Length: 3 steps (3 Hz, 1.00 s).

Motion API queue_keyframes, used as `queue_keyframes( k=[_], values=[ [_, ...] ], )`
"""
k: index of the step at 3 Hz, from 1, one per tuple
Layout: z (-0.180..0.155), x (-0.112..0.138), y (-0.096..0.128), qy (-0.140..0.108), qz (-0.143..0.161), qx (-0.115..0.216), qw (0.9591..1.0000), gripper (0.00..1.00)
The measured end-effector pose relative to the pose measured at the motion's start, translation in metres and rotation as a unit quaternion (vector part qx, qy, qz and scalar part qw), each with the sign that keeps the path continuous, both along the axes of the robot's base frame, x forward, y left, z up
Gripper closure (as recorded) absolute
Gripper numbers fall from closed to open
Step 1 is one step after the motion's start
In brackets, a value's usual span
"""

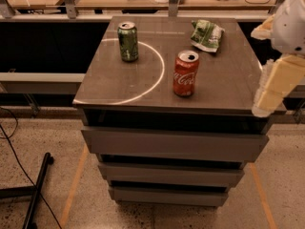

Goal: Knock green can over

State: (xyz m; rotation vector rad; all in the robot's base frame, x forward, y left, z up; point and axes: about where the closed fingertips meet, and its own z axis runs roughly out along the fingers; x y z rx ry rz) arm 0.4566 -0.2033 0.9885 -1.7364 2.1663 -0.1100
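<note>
Green can stands upright at the far-left part of the tabletop, inside the white arc marked on the surface. It touches nothing. Red can is upright nearer the front and centre, well apart from it. Crumpled snack bag lies at the far right.

Tool hangs at the right edge of the view, beside the tabletop's right front corner and well apart from the green can. Only a pale blocky shape shows, so cannot tell whether it is spread or pressed together. It holds nothing that I can see. White arm housing sits above it.

Handling, as judgement:
- Thin aluminium can, rigid enough for a push but dents if squeezed.
- Can't tell if full or empty. Empty would tip at a light touch and may skid or roll. Full would need a firmer shove.
- Smooth can on a smooth tabletop, so a low contact likely slides it instead of tipping it.
- No grasp needed. Best contact is high on the side wall, near the silver rim, pushing sideways.
- The red can lies roughly between tool and target, so the approach should go over or behind it.
- Can may roll off the left edge once it is down.
</note>
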Motion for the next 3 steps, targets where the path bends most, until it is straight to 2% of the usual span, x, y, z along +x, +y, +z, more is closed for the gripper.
queue_keyframes(
  k=[1, 2, 3],
  values=[
    [0.028, 0.083, 0.051, -0.028, 0.055, 0.04, 0.9973, 0.0],
    [0.051, 0.123, 0.084, -0.052, 0.082, 0.066, 0.9931, 0.0],
    [0.066, 0.166, 0.138, -0.079, 0.116, 0.108, 0.9842, 0.0]
  ],
)
